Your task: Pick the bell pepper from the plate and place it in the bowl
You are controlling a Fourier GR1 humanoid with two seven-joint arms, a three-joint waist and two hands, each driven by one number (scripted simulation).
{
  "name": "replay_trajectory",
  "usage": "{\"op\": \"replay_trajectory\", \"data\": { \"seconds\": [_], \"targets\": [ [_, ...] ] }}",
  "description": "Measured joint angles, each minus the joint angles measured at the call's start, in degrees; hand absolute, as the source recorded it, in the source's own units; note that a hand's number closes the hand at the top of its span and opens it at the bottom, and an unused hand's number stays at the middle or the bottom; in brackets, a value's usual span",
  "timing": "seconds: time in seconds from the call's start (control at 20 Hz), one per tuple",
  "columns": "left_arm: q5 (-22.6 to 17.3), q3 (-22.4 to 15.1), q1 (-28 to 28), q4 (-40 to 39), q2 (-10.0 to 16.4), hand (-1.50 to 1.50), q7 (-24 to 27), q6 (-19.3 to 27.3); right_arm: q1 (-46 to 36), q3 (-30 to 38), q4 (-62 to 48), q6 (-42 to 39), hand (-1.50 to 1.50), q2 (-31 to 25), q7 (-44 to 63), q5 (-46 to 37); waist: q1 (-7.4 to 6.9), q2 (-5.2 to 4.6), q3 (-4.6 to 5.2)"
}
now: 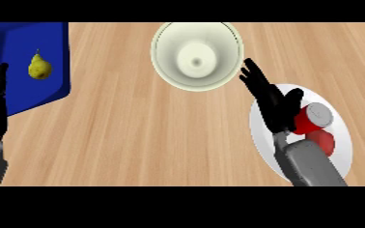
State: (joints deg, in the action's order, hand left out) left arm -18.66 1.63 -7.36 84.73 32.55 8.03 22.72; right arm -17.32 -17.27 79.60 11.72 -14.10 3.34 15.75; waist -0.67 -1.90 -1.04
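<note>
Pepper (pixel 308 121) just beside robot hand (pixel 276 107)

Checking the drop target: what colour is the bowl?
The bowl is pale cream; the head view shows it best.

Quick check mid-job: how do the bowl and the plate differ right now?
The bowl is cream and deep; the plate is white and flat. The bowl is empty; the plate carries two red items. The bowl shows at the far middle, its far rim cut off by the picture's top edge; the plate, at the right, is partly hidden by the right hand and its forearm. Both are round and sit on the wooden counter.
</note>
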Motion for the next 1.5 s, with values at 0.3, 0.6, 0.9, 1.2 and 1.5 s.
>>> {"op": "replay_trajectory", "data": {
  "seconds": [0.3,0.6,0.9,1.2,1.5],
  "targets": [
    [-1.2,-0.4,-2.9,-1.1,0.1,0.00,-0.3,-4.6,-3.2,1.0,7.2,-5.0,-1.50,-0.2,-3.0,1.9,1.03,1.56,0.81],
    [-3.3,-1.2,-2.6,-0.4,-0.9,0.00,-1.6,-7.2,0.7,1.5,10.3,10.7,-1.50,-6.1,-8.6,-17.1,3.34,2.66,1.23],
    [-3.8,-1.3,-2.0,0.5,-1.7,0.00,-1.7,-8.7,12.9,-4.2,25.3,19.4,-1.50,-10.0,-3.6,-32.5,3.12,2.63,1.21],
    [-3.9,-0.6,-2.8,0.3,-1.4,0.00,-2.7,-9.2,20.5,-2.2,38.5,15.7,-1.50,-20.0,12.8,-43.6,3.48,2.66,1.31],
    [-3.7,-0.7,-2.5,1.1,-1.7,0.00,-2.9,-9.4,26.0,1.1,49.6,2.4,-1.50,-30.5,30.3,-44.6,3.13,2.51,1.38]
  ]
}}
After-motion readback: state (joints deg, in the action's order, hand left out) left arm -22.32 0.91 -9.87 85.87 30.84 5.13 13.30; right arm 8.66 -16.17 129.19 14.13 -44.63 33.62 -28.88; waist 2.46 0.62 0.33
